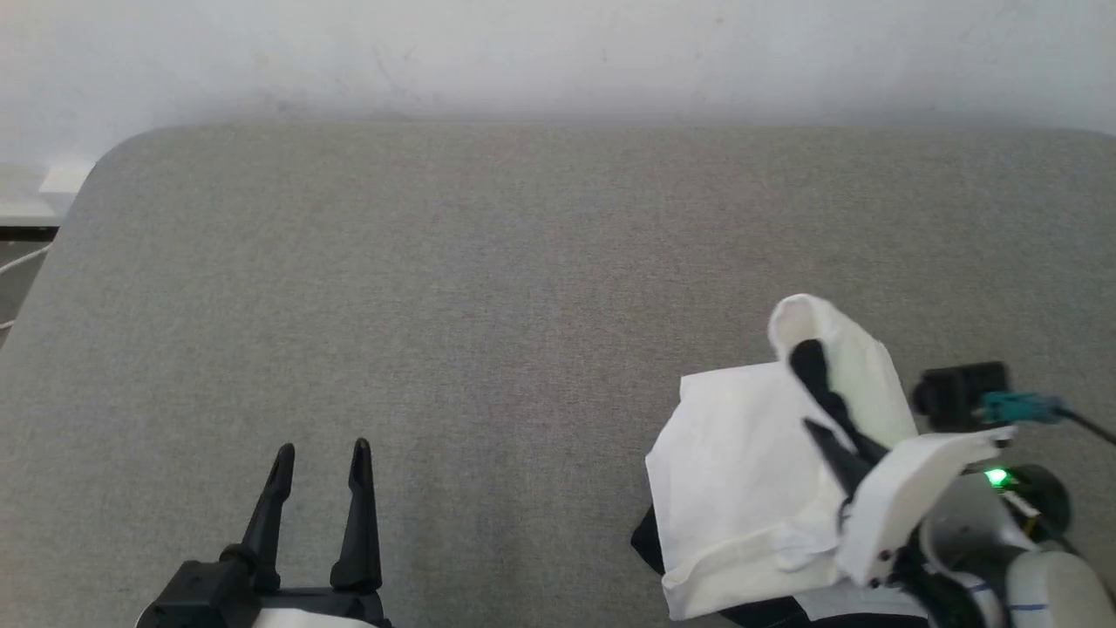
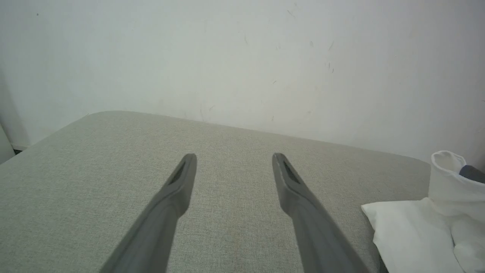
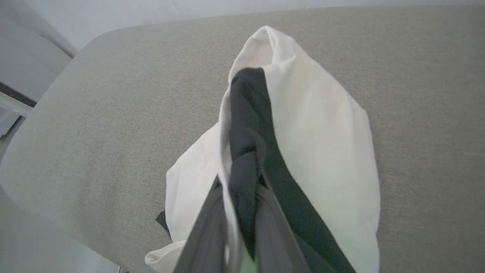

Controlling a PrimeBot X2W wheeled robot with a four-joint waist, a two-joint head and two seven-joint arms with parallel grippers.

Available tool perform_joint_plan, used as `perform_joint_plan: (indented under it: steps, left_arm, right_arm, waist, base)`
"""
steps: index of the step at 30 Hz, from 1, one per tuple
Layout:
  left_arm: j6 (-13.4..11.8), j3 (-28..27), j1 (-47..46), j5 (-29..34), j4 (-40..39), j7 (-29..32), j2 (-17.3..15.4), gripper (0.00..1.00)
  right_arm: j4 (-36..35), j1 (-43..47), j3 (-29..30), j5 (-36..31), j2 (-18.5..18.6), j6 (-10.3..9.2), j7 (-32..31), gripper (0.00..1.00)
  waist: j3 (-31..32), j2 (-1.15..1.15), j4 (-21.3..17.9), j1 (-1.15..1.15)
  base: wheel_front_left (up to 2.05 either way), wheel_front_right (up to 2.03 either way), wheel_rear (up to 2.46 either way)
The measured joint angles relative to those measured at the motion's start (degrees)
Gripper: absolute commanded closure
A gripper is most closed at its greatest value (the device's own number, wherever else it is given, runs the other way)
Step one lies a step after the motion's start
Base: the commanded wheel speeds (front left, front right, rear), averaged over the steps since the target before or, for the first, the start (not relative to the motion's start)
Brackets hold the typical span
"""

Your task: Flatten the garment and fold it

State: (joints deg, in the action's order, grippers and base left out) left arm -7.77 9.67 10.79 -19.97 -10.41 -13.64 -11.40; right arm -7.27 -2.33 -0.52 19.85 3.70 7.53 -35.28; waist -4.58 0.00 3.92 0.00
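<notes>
1. a plain white wall (image 1: pixel 558 52), faintly scuffed, stands behind a grey fabric-covered bench (image 1: pixel 436 305) with rounded corners; most of its top is bare cloth.
2. the garment (image 1: pixel 741 488) lies bunched at the near right part of the bench, close to the front edge, well apart from the left hand.
3. its white body shows as a crumpled slab lying on the bench, with a white fold raised above it into a rounded peak.
4. a dark edge of the same garment peeks out under the white cloth at the front.
5. the right hand (image 3: pixel 239 182) is clamped on the garment: in the right wrist view a twisted black strip of cloth runs up between its two dark fingers (image 3: pixel 206 235), which are drawn close together, and white fabric hangs on both sides of them.
6. the left hand (image 1: pixel 323 447) is at the lower left of the head view, its fingers spread apart with nothing between them, pointing toward the wall.
7. in the left wrist view the white garment sits at the far right, not touching that hand.
</notes>
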Motion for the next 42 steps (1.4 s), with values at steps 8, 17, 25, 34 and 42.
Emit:
perform_joint_plan:
  steps: [8, 17, 25, 34, 42]
  left_arm:
    - [0.11, 0.71, -0.32, 0.0, 0.55, -0.09, 0.18, 0.0]
    - [0.26, 1.7, -2.13, -0.2, 2.0, -0.45, 1.0, 0.0]
    - [0.68, 2.0, -2.47, -1.49, 3.05, -0.51, 1.94, 0.0]
    - [1.18, 2.08, -4.13, -2.44, 3.25, -0.42, 2.07, 0.0]
    - [1.14, 1.91, -3.88, -2.77, 2.93, 0.18, 1.71, 0.0]
  right_arm:
    - [4.59, -2.03, -8.44, 0.52, -0.35, 0.0, -1.1, 1.0]
    - [13.91, -4.64, -10.47, -1.98, -0.38, 0.0, -2.02, 1.0]
    - [21.12, -6.97, -12.14, -3.33, -0.55, 0.0, -2.44, 1.0]
    - [25.57, -9.93, -12.81, -3.13, -0.76, 0.02, 0.11, 0.0]
    - [20.37, -11.43, -15.14, 1.33, -0.85, 0.0, 0.03, 0.0]
  waist:
    - [-0.7, 0.0, 2.52, 0.0]
    - [-2.04, 0.0, 5.38, 0.0]
    - [-2.97, 0.0, 6.73, 0.0]
    - [-3.3, 0.0, 6.76, 0.0]
    - [-2.23, 0.0, 5.0, 0.0]
  base:
    - [0.0, 0.0, 0.0]
    - [0.0, 0.0, 0.0]
    - [0.0, 0.0, 0.0]
    - [0.0, 0.0, 0.0]
    - [0.0, 0.0, 0.0]
